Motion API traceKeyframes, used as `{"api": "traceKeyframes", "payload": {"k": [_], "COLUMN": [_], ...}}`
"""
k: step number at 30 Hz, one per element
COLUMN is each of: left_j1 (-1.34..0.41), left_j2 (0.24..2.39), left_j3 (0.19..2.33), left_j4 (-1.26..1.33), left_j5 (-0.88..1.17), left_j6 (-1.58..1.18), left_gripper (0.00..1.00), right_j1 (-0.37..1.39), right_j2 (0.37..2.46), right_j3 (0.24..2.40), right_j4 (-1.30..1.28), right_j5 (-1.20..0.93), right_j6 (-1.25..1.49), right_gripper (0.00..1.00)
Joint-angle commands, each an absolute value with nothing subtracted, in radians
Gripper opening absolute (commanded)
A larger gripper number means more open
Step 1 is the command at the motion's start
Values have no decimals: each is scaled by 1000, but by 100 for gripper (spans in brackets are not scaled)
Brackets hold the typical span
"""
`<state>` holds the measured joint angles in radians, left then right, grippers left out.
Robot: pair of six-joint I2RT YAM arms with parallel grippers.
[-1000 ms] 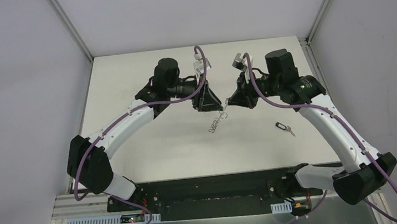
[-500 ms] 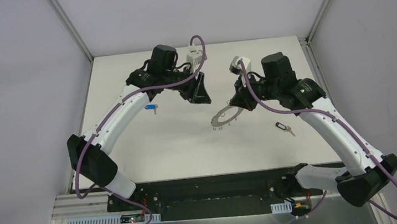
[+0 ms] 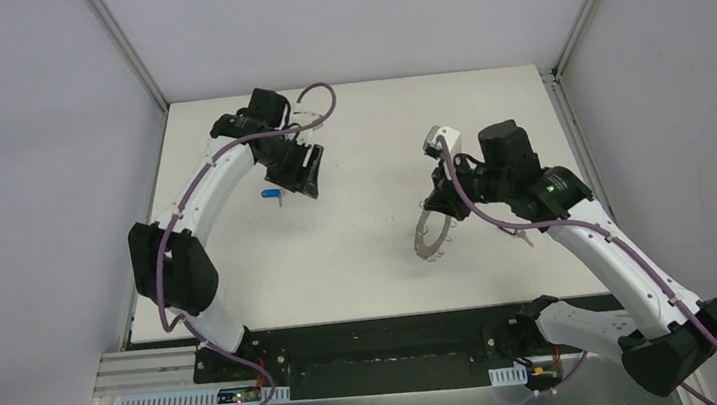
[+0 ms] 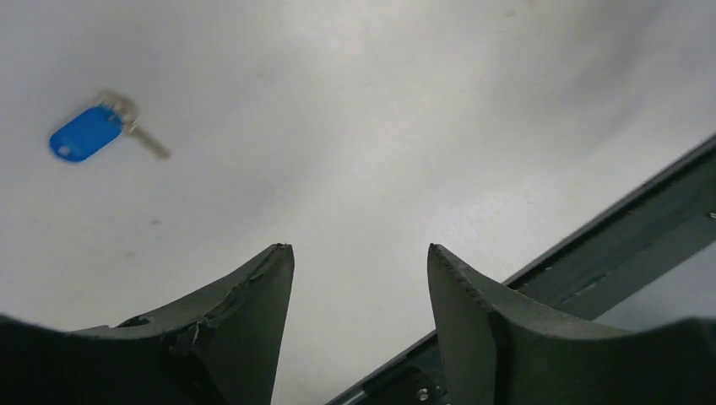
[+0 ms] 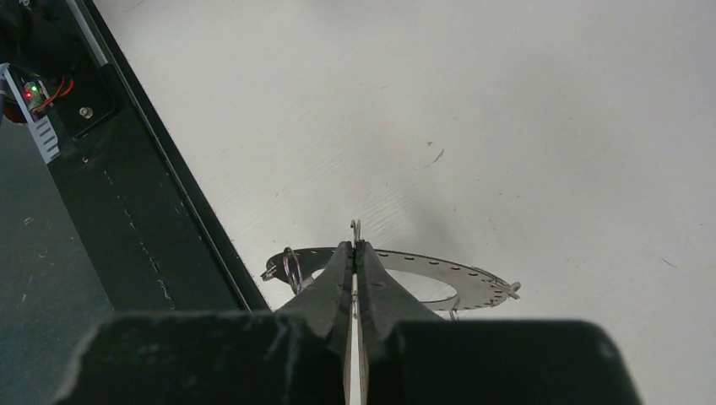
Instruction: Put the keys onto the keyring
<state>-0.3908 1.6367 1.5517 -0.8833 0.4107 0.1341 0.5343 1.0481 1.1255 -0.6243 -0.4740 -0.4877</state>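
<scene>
The keyring point(image 3: 430, 236) is hanging right of the bench's point(image 3: 361, 263) middle, tilting steeply, with its long axis running away from the arm bases. The right pincer point(image 3: 433, 207) is clamping its rim, fingers fully together. The blue key point(image 3: 272, 193) is lying flat at the left, head pointing left. The left pincer point(image 3: 303, 176) is hovering beside it, moderately open and empty.

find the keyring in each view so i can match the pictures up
Top external: right of centre, the keyring hangs tilted just below the right end effector.
Left wrist: not in it.
Right wrist: bottom centre, the keyring spreads to both sides of the grip.
Shared landmark: the right end effector, shut on the ring's rim in both views.
</scene>
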Motion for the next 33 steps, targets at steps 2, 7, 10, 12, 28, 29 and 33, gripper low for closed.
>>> {"api": "traceKeyframes", "payload": {"k": [2, 7, 10, 12, 28, 29, 33], "left_j1": [-283, -262, -258, -245, -155, -156, -157], "left_j2": [1805, 1978, 2046, 2081, 2221, 2215, 2105], "left_j3": [1604, 1712, 1756, 1787, 1929, 1921, 1767], "left_j4": [-1003, -1017, -996, -987, -1025, -1024, -874], "left_j5": [162, 124, 63, 45, 83, 96, 137], "left_j6": [160, 57, 32, 16, -168, -166, -155], "left_gripper": [62, 61, 59, 58, 55, 54, 54], "right_j1": [520, 510, 506, 505, 464, 465, 455], "right_j2": [1039, 1074, 1087, 1092, 1086, 1085, 1079], "right_j3": [1097, 1105, 1104, 1102, 1080, 1080, 1071], "right_j4": [-544, -548, -553, -553, -557, -558, -556], "right_j5": [-517, -553, -563, -564, -608, -611, -617], "right_j6": [-499, -497, -495, -495, -494, -494, -494], "right_gripper": [0, 0, 0, 0, 0, 0, 0]}}
